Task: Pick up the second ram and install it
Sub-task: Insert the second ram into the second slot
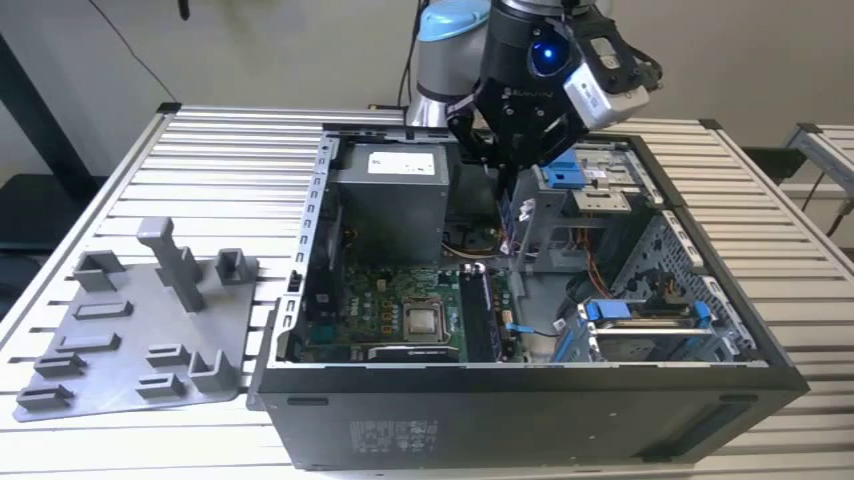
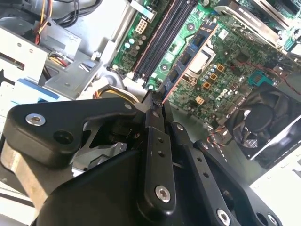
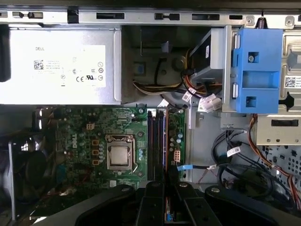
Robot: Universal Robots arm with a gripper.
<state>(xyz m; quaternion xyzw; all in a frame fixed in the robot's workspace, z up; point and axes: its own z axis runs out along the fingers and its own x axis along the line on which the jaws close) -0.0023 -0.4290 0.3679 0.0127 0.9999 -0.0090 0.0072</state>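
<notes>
Gripper (image 2: 157, 100) clamped on the 2nd ram (image 2: 186, 59) above slots (image 3: 156, 141) at the edge of the motherboard (image 3: 75, 141); any tilt could jam it crooked.

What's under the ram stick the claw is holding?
The green motherboard: memory slots to one side, the processor socket partly covered by the ram stick in the claw. What lies directly beneath is hidden.

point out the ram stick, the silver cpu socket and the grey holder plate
long thin dark ram stick (image 2: 186, 60): second wrist view, middle of board
square silver cpu socket (image 3: 117, 157): first wrist view, centre of lid
flat grey plastic holder plate (image 1: 114, 385): exterior view, bare base
</notes>
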